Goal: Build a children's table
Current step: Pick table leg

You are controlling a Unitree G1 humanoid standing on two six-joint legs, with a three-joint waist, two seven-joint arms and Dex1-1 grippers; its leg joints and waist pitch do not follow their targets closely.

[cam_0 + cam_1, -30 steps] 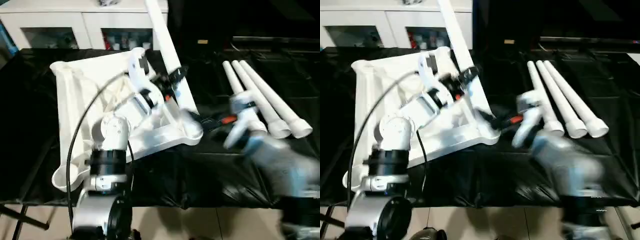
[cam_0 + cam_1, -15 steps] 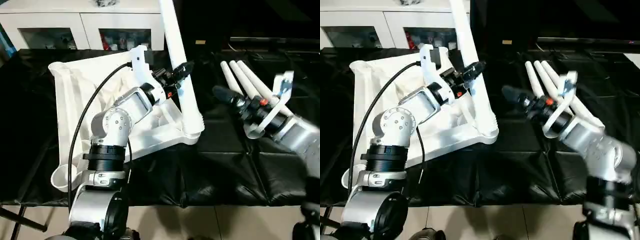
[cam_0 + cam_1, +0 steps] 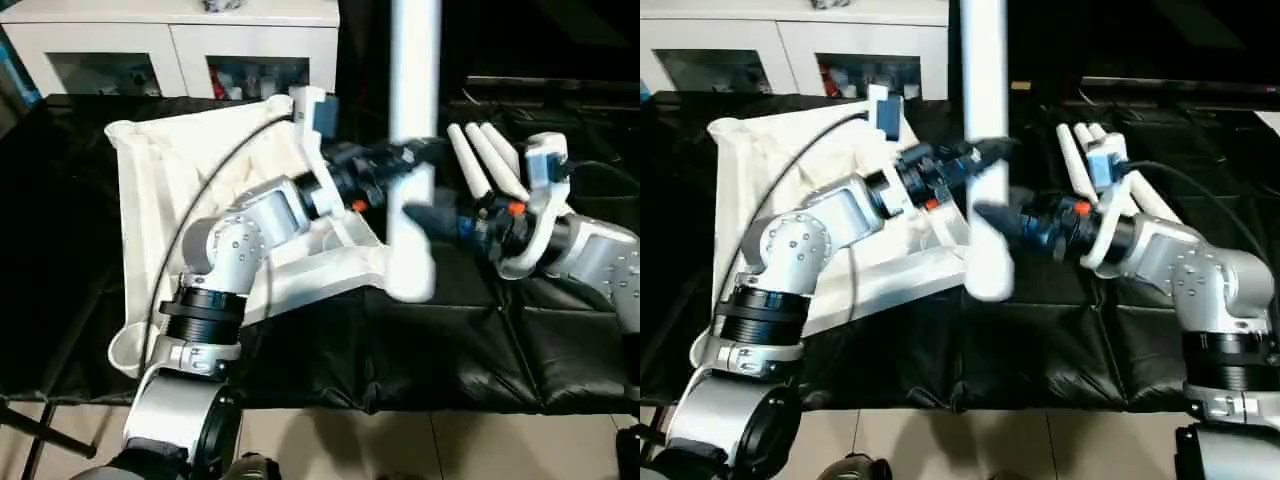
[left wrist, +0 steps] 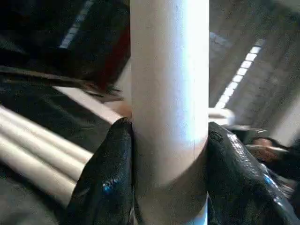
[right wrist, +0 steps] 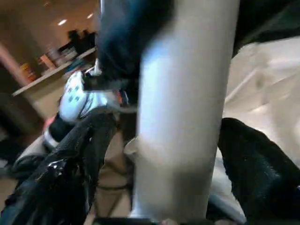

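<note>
The white plastic rectangular tabletop is lying ribbed underside up on the black-draped surface, and none of its round corner sockets is carrying a leg as far as the frames show. So the build is looking to be at its first leg.

The left pincer is clamped on one long white cylindrical tube leg; in the left wrist view its black fingers are pressing on both sides of the tube. The leg is hanging nearly upright, its flared lower end just beside the tabletop's near right corner and apparently above the cloth, not seated in a socket.

The right pincer is reaching in from the right with its fingers apart, flanking the same tube without visibly gripping it.

Three more white tube legs are lying side by side on the cloth behind the right arm.

Left to do, by my reading: seating this leg, then the other three.

No brand, label or readable writing is showing anywhere.
</note>
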